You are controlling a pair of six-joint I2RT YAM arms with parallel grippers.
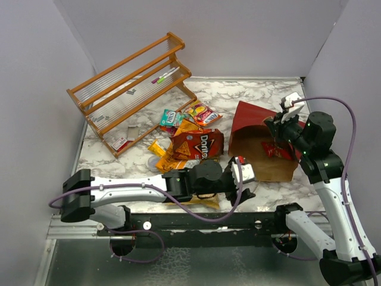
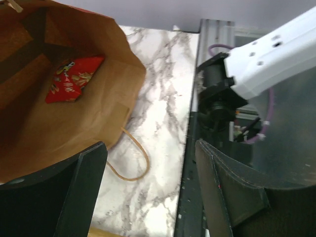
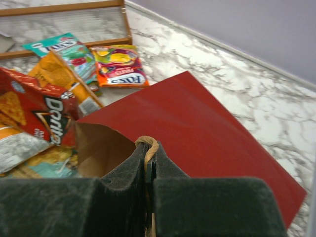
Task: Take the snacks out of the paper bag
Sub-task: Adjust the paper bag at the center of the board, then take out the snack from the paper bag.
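The paper bag, dark red outside and brown inside, lies on its side at the right with its mouth toward the near edge. My right gripper is shut on its upper twisted handle and holds the mouth up. One red packet lies deep inside the bag, and it also shows in the top view. My left gripper is open and empty just outside the mouth, over the lower handle loop. A pile of snacks, with the red Doritos bag on it, lies left of the bag.
A slatted wooden rack with markers stands at the back left. Green and red-yellow packets lie behind the pile. The table's near rail is just to the near side of my left gripper.
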